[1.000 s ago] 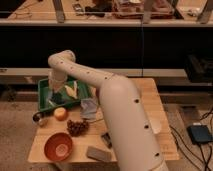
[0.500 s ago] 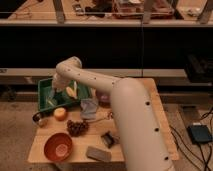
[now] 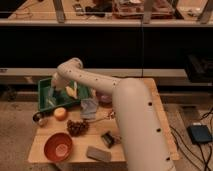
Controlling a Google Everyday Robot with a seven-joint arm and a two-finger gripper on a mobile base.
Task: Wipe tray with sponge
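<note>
My gripper [image 3: 53, 93] over tray [image 3: 43, 95] at table's back left. Sponge visible to me, on table near front edge. Guessing wipe underway, unfinished.

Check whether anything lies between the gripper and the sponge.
Yes. The gripper is over the tray; the sponge lies outside on the table, with the grapes and a bluish object roughly between.

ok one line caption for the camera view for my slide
White robot arm reaches over the wooden table, its hand held above the green tray.
</note>
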